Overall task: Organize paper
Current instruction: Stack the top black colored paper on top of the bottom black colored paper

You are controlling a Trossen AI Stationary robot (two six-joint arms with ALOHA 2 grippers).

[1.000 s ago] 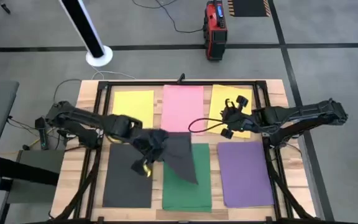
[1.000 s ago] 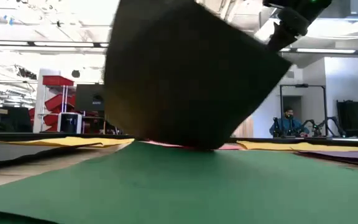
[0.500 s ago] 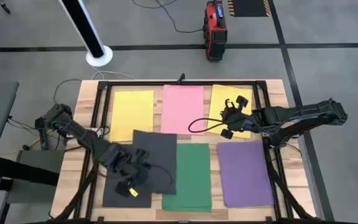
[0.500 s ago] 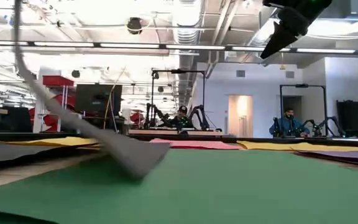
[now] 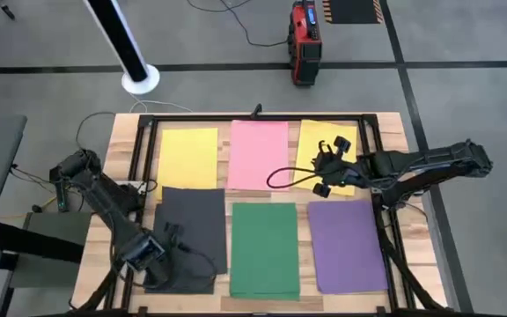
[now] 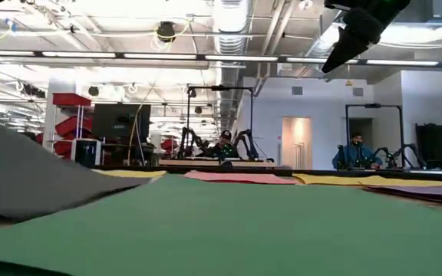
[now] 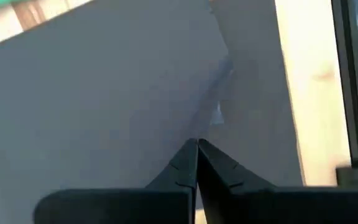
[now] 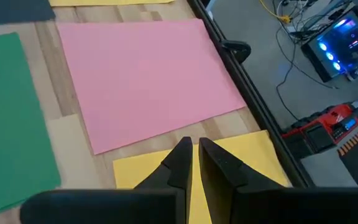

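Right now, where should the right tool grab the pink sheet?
Probably the pink sheet at its corner nearest the right tool, coming in low from that side. It lies flat, with bare wood past that corner before the green sheet and nearby yellow sheet, so a finger could slide under; the middle offers nothing to pinch. Left tool holds the dark sheet.

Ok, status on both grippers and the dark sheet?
Left gripper shut on dark grey sheet, low at table's near-left. Right gripper idle, shut, above far-right yellow sheet. Nothing blocking.
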